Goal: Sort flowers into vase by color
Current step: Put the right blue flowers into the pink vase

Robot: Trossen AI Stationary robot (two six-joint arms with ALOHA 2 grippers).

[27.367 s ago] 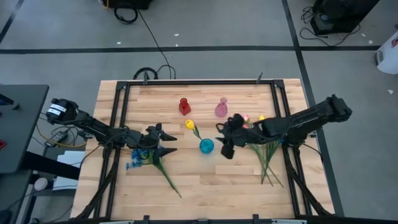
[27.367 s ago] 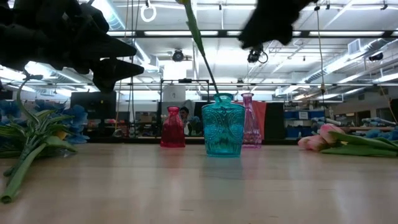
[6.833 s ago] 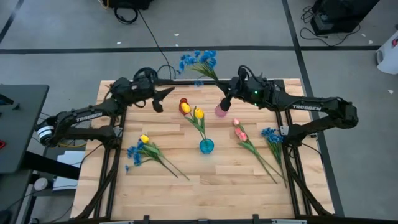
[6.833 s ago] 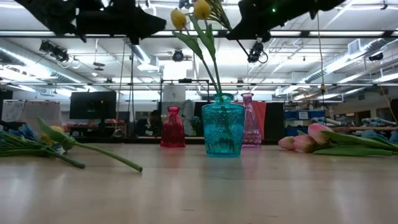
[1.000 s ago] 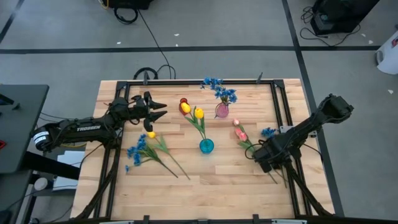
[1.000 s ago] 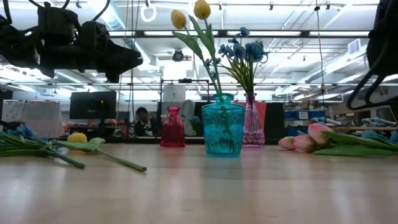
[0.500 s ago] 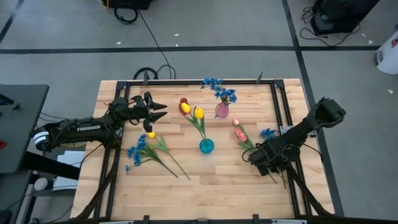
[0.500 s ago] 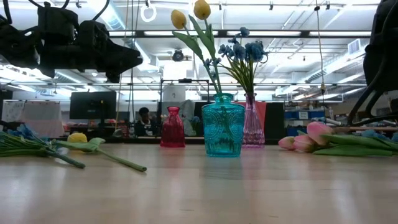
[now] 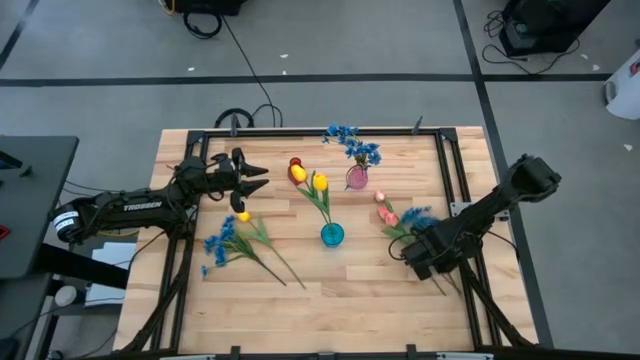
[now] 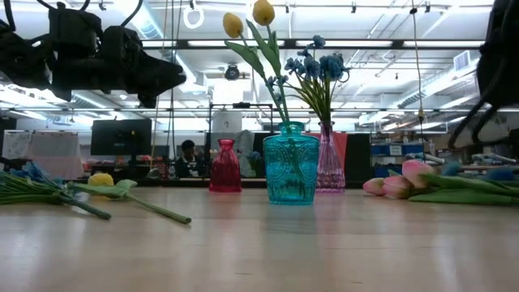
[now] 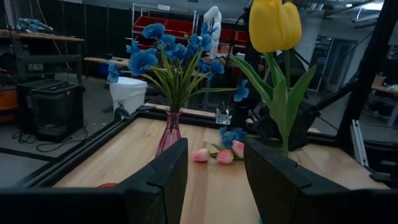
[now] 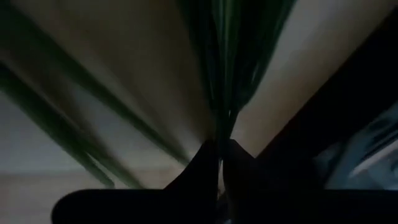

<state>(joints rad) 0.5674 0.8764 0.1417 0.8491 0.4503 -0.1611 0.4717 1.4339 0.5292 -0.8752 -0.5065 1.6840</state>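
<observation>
On wood table (image 9: 350, 290): flowers (image 9: 240, 245), teal vase (image 9: 332, 235).

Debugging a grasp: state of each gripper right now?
Left gripper: open, holding nothing.
Right gripper: shut on a green flower stem.

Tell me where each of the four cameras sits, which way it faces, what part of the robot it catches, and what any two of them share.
High view: overhead, looking straight down; shows both arms, left gripper, right gripper.
Low view: at tabletop height, looking level past the teal vase into the room; dark arm parts hang at the top corners.
Left wrist view: on the left arm, looking between its open fingers at the pink vase.
Right wrist view: on the right arm, close above the table; fingers shut on green stems.
Shared: high and low views both show the yellow tulips.
</observation>
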